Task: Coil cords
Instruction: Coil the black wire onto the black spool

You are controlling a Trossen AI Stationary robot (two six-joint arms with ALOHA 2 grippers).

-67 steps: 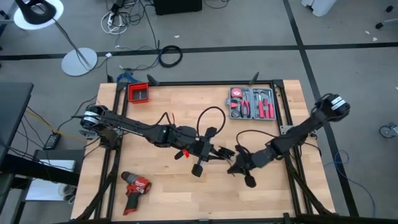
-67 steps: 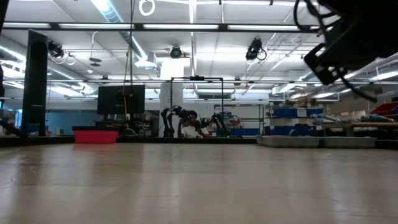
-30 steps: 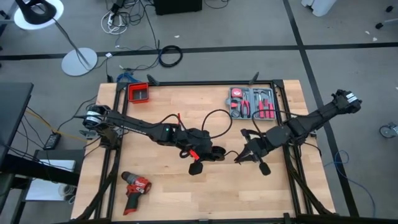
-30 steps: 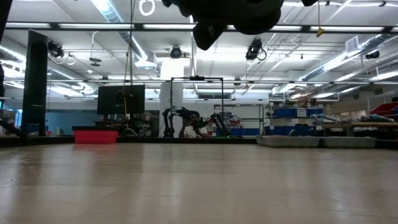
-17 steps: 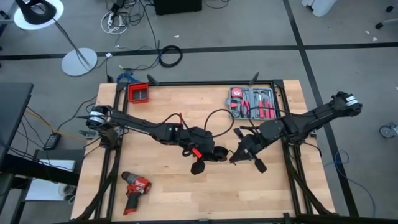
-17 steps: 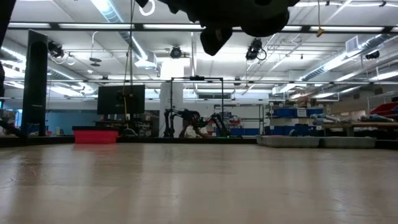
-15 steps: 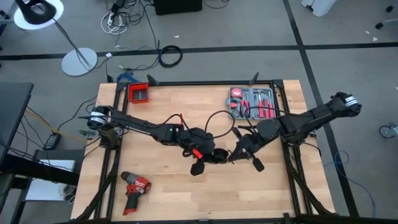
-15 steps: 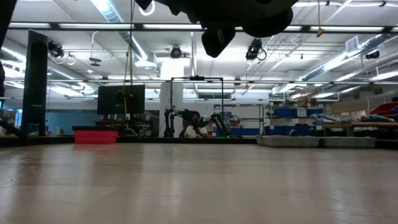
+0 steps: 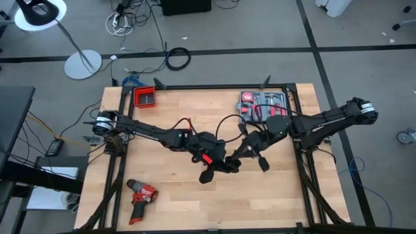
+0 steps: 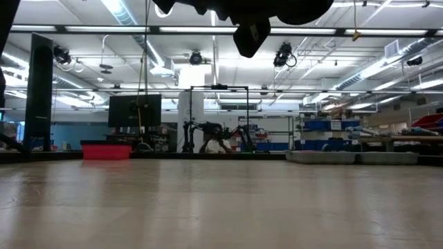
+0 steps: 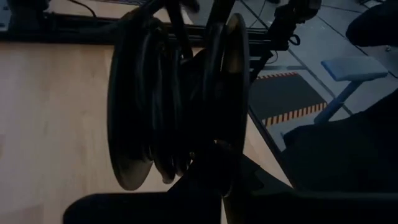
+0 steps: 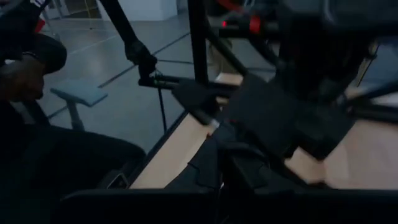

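Both grippers meet mid-table in the high view: left gripper (image 9: 220, 162) clamped on the cord (image 9: 227, 123), right gripper (image 9: 242, 151) pinched nearly closed on its strand. The free loop arches toward the tool case (image 9: 263, 107).

Left wrist view: cord (image 11: 168, 106) wound in upright turns, axis level. A slipping pinch, I judge, would spring the turns loose.
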